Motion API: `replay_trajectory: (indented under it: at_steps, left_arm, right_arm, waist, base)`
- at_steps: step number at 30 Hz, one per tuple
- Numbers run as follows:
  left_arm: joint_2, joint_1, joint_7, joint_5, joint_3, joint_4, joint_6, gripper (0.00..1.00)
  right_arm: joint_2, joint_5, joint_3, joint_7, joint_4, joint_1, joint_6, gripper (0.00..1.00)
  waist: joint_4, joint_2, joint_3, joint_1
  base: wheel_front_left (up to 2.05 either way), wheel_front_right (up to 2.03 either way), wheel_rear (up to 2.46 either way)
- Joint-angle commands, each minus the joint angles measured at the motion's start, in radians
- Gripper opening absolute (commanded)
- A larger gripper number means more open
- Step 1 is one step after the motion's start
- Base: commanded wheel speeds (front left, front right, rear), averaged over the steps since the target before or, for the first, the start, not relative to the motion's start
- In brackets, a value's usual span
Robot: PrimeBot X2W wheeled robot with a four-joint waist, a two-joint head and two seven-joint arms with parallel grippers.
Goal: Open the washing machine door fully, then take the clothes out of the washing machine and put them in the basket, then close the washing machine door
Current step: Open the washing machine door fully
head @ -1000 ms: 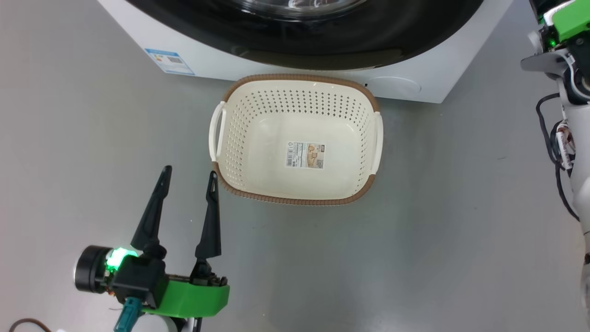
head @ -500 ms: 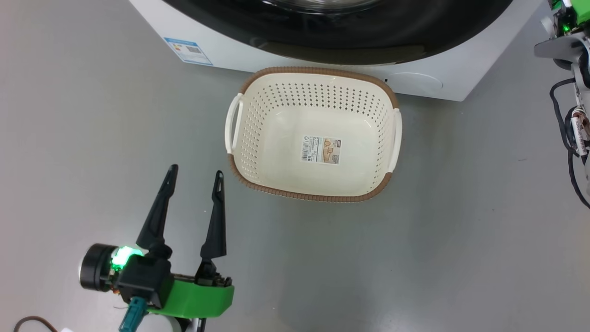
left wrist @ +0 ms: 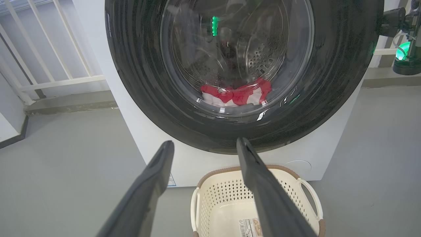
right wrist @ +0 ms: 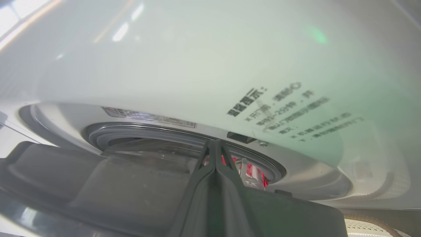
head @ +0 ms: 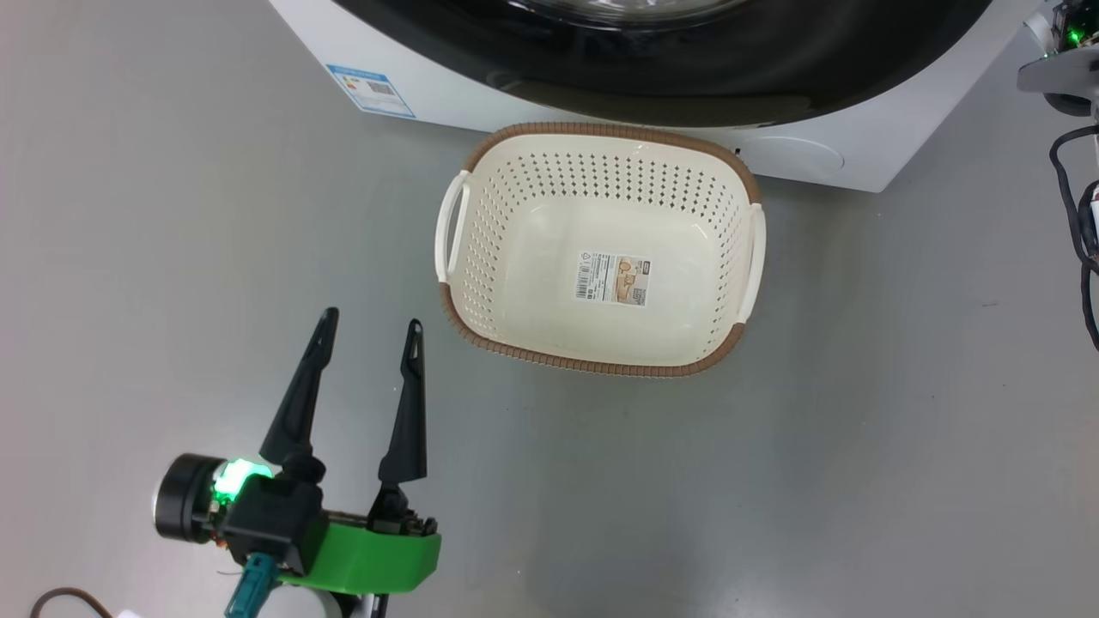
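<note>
Currently left gripper (head: 372, 319) fingers spread, near the basket (head: 592, 367); right gripper (right wrist: 215, 144) fingers pressed together at the washing machine door (right wrist: 65, 177) edge.

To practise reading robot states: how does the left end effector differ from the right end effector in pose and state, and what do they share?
The left end effector has fingers spread apart; the right end effector has fingers pressed together. The left end effector hangs over the floor beside the basket; the right end effector points at the edge of the washing machine door. Both have two long dark fingers, and neither holds anything.
</note>
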Motion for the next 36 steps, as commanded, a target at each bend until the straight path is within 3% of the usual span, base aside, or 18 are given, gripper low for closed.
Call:
replay_trajectory:
  at_steps: [1,17,36]
  left_arm:
    - [0.013,-0.011,-0.005,-0.001,0.033,-0.024,0.008,1.0]
    - [0.013,-0.011,-0.005,0.001,0.036,-0.02,0.006,1.0]
    - [0.013,0.011,-0.005,0.003,0.053,-0.016,0.006,1.0]
  right_arm:
    - [0.025,0.01,0.027,0.02,-0.043,0.011,0.002,0.0]
    - [0.034,0.046,0.084,0.087,-0.09,0.081,0.002,0.0]
    - [0.057,0.101,0.12,0.136,-0.17,0.196,0.002,0.0]
  waist:
    - [-0.003,0.0,-0.003,0.0]
    - [-0.029,0.0,-0.024,0.0]
    - [-0.042,0.0,-0.121,0.0]
  base:
    - [0.0,0.0,0.0]
    - [0.0,0.0,0.0]
    - [0.0,0.0,0.0]
